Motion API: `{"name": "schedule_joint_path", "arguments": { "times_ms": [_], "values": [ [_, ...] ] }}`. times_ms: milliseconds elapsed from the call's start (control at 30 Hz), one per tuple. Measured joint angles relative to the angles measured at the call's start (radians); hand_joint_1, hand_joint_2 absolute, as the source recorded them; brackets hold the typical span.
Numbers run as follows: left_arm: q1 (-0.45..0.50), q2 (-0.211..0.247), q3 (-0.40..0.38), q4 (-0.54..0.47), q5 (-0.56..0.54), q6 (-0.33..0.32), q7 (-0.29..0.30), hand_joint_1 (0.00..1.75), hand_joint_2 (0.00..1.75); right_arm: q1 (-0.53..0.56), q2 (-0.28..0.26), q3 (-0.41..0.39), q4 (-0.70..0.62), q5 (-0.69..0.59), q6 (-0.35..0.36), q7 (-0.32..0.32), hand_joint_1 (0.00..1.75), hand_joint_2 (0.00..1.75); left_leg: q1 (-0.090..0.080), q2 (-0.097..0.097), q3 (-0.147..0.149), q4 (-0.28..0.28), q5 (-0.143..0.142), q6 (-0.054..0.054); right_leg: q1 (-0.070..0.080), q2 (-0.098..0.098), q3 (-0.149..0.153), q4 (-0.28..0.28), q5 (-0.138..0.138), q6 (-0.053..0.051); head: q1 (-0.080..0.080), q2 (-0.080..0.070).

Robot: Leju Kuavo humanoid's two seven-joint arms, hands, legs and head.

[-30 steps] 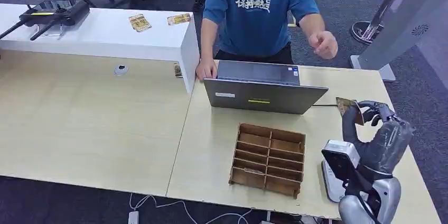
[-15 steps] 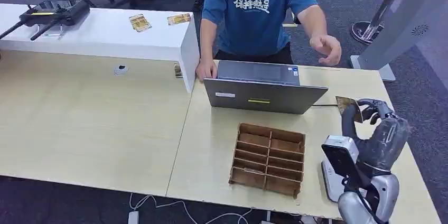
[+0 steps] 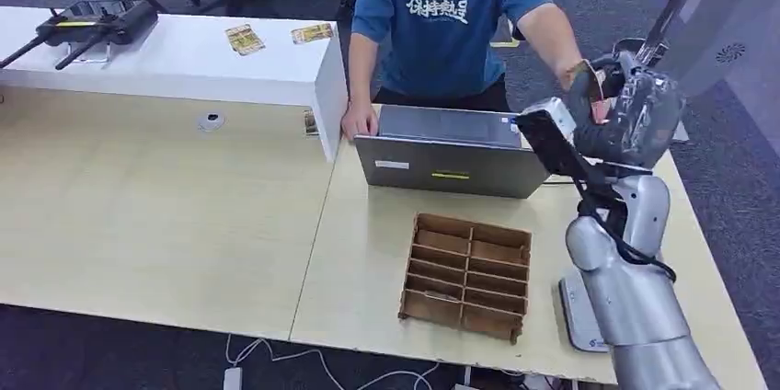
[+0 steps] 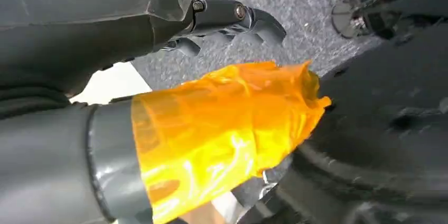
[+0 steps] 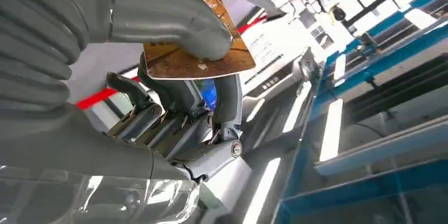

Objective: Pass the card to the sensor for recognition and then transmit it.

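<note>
Above the desk (image 3: 230,197), near the person's hand (image 3: 575,73) | right hand (image 3: 635,109) pinches card (image 5: 198,49) between thumb and fingers | risk: thin grip, card slips at handover | left hand (image 4: 158,39) open, empty

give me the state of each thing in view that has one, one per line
card: pinched in the right hand, raised toward the person's hand
left hand: holds nothing, fingers open
laptop: open, lid's back facing the robot
wooden organiser: flat on the table, visible slots look empty
white sensor pad: flat on the table, nothing on its visible part
two cards: lying loose on the white shelf
</note>
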Motion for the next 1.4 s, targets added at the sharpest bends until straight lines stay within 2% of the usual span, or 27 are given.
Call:
{"name": "schedule_joint_path", "arguments": {
  "times_ms": [267,833,867,900,1400],
  "values": [
    [-0.003,0.010,0.000,0.000,-0.021,0.000,0.001,0.00,0.00,-0.068,0.029,0.042,0.099,0.027,-0.007,0.018,1.75,1.75,0.000,0.000,-0.001,0.000,0.000,0.000,0.000,0.000,-0.001,0.000,0.000,0.000,0.000,0.000],
    [-0.003,0.008,0.000,0.000,-0.035,0.008,0.001,0.00,0.00,-0.076,0.034,0.049,0.145,0.037,-0.017,0.021,1.75,1.75,0.000,0.000,-0.002,0.000,0.000,0.000,0.000,0.000,-0.002,0.000,0.000,0.000,0.000,0.000],
    [-0.003,0.008,0.000,0.000,-0.036,0.009,0.001,0.00,0.00,-0.076,0.034,0.049,0.145,0.037,-0.017,0.021,0.38,1.75,0.000,0.000,-0.002,0.000,0.000,0.000,0.000,0.000,-0.002,0.000,0.000,0.000,0.000,0.000],
    [-0.003,0.008,0.000,0.000,-0.036,0.009,0.001,0.00,0.00,-0.076,0.034,0.049,0.147,0.037,-0.017,0.021,0.00,1.75,0.000,0.000,-0.002,0.000,0.000,0.000,0.000,0.000,-0.002,0.000,0.000,0.000,0.000,0.000],
    [-0.002,0.002,0.002,0.000,-0.044,0.017,0.003,0.00,0.00,-0.045,0.034,0.049,0.138,0.003,-0.052,-0.011,0.00,1.75,0.000,0.000,-0.002,0.000,0.000,0.000,0.000,0.001,-0.002,0.000,0.001,0.000,0.000,0.000]
  ]
}}
